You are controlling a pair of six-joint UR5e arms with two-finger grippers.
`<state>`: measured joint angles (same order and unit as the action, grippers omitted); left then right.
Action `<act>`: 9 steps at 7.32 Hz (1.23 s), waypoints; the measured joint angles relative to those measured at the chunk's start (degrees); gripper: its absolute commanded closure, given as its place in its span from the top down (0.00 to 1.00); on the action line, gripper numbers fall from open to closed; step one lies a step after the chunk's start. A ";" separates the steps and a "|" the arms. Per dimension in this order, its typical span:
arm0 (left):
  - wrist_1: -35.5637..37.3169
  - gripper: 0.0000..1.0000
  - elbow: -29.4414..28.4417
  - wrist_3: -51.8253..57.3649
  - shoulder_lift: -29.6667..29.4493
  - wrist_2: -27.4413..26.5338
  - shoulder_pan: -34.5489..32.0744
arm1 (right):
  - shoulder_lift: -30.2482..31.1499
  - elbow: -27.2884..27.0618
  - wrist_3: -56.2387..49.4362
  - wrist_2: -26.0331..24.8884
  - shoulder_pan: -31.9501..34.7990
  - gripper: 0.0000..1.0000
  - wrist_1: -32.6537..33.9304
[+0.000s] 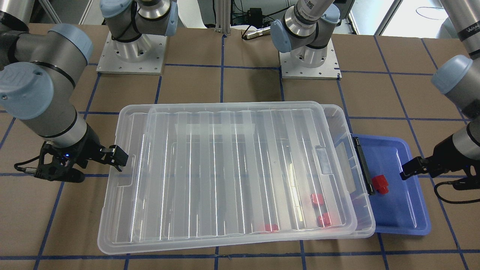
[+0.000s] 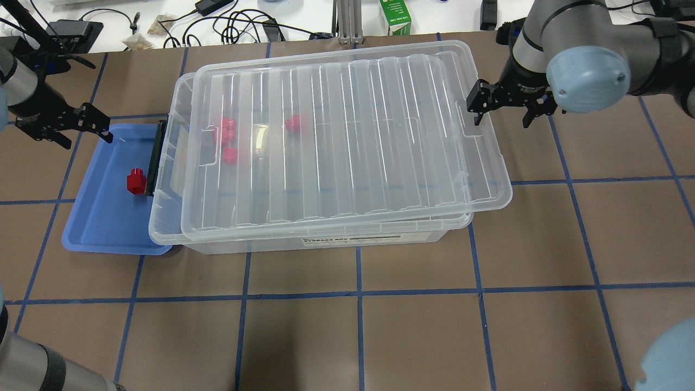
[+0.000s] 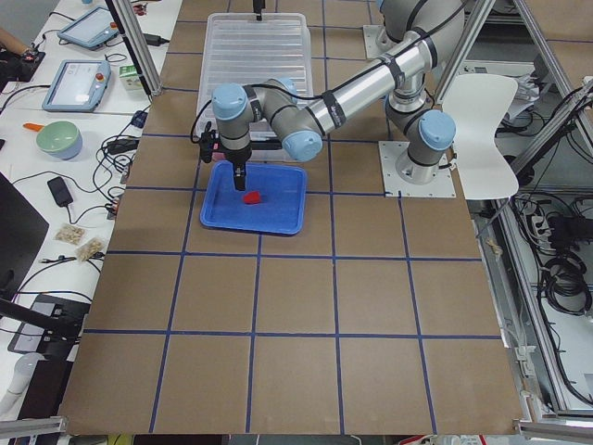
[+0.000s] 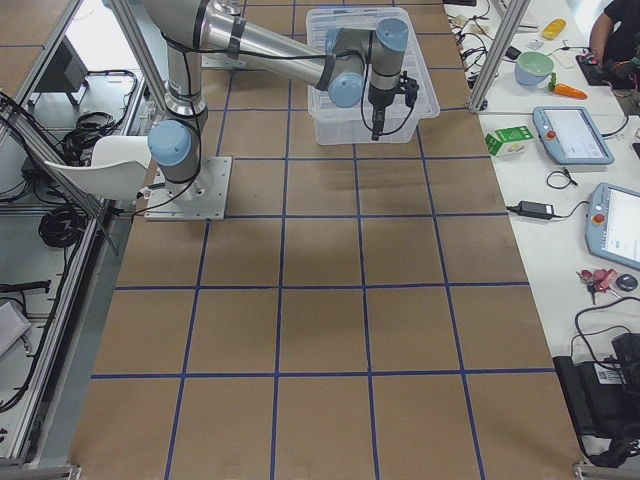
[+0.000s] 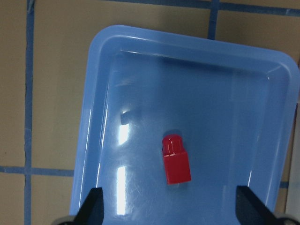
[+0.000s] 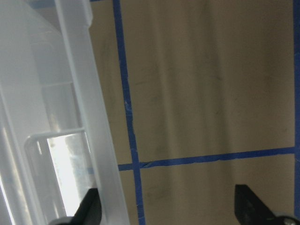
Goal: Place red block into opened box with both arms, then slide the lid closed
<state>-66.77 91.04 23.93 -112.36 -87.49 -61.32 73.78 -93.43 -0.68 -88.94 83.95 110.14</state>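
The red block (image 5: 176, 161) lies in the blue tray (image 2: 103, 217); the ribbed lid (image 2: 347, 141) sits askew on the box (image 2: 244, 247).

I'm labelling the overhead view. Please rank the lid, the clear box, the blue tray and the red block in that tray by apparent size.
1. lid and box: about alike; the lid covers most of the box, so left unranked.
2. blue tray, one edge hidden by the box.
3. red block, smallest by far.

Red blocks (image 1: 318, 199) in the box (image 1: 363, 212) are blurred through the lid (image 1: 225, 168). The box rim hides part of the blue tray (image 1: 405, 210).
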 measured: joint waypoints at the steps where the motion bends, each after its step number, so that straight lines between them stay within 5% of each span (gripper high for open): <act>1: 0.92 1.00 0.61 -0.08 -1.87 -0.11 -0.19 | 0.02 0.03 -2.29 -0.02 -1.66 1.00 0.03; 9: 9.89 0.98 7.18 -2.38 -9.12 -0.07 -0.46 | 0.68 0.37 -9.19 -4.41 -5.87 1.00 -1.75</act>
<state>-56.87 98.22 21.56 -121.47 -87.56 -61.78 74.46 -93.06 -9.88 -93.35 78.08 108.39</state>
